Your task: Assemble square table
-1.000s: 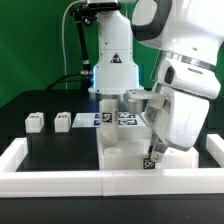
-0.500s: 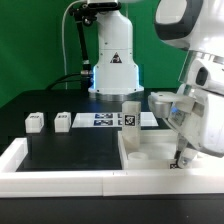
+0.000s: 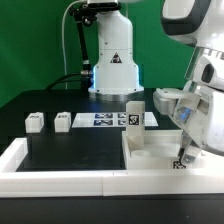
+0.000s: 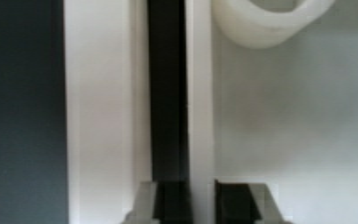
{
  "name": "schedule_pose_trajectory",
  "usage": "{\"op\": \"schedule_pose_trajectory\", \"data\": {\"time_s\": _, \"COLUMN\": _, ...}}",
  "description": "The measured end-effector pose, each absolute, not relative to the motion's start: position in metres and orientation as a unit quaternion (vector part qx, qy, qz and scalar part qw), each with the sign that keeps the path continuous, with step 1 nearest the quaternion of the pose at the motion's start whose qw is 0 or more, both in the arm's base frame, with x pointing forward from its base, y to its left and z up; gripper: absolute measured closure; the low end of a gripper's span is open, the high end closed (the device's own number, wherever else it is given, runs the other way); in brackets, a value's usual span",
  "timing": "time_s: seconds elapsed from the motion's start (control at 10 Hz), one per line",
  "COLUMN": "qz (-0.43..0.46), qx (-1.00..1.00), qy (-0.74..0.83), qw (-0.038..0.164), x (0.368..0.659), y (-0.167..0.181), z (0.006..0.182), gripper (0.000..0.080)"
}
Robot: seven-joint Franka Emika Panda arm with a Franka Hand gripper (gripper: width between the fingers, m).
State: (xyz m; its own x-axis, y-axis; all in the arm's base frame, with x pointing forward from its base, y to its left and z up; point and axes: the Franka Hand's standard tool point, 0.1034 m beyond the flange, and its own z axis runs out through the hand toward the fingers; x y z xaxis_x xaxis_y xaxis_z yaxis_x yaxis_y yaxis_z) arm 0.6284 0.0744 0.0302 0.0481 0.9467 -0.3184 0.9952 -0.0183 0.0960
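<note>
The table's large white plastic square slab lay flat on the black worktop at the exterior view's right, close to the long white rim. The end effector was low at the middle of the slab's near edge, its fingers together and most likely clamped on the slab's edge. It was probably pushing the slab to square it against the rim, not lifting it. In the wrist view only a narrow dark gap ran beside the slab. An upright tagged white leg block stood at the slab's far corner. A far-left leg block and a second leg block waited well apart from the slab, near the marker board.
</note>
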Motion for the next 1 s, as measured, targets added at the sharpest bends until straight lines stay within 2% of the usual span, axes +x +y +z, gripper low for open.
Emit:
{"op": "schedule_pose_trajectory", "data": {"time_s": 0.1, "qz": -0.082, "qx": 0.709, "qy": 0.685, "qw": 0.147, "x": 0.6284, "y": 0.0737, "z": 0.0301, "gripper": 0.0739}}
{"op": "schedule_pose_trajectory", "data": {"time_s": 0.2, "qz": -0.083, "qx": 0.709, "qy": 0.684, "qw": 0.147, "x": 0.6284, "y": 0.0733, "z": 0.0301, "gripper": 0.0549}}
{"op": "schedule_pose_trajectory", "data": {"time_s": 0.3, "qz": -0.083, "qx": 0.710, "qy": 0.684, "qw": 0.147, "x": 0.6285, "y": 0.0727, "z": 0.0301, "gripper": 0.0549}}
{"op": "schedule_pose_trajectory", "data": {"time_s": 0.4, "qz": -0.083, "qx": 0.710, "qy": 0.684, "qw": 0.147, "x": 0.6284, "y": 0.0722, "z": 0.0300, "gripper": 0.0353}}
{"op": "schedule_pose_trajectory", "data": {"time_s": 0.5, "qz": -0.083, "qx": 0.710, "qy": 0.684, "qw": 0.147, "x": 0.6284, "y": 0.0718, "z": 0.0300, "gripper": 0.0225}}
{"op": "schedule_pose_trajectory", "data": {"time_s": 0.6, "qz": -0.083, "qx": 0.710, "qy": 0.683, "qw": 0.147, "x": 0.6285, "y": 0.0713, "z": 0.0299, "gripper": 0.0174}}
{"op": "schedule_pose_trajectory", "data": {"time_s": 1.0, "qz": -0.071, "qx": 0.719, "qy": 0.675, "qw": 0.150, "x": 0.6294, "y": 0.0694, "z": 0.0332, "gripper": 0.0151}}
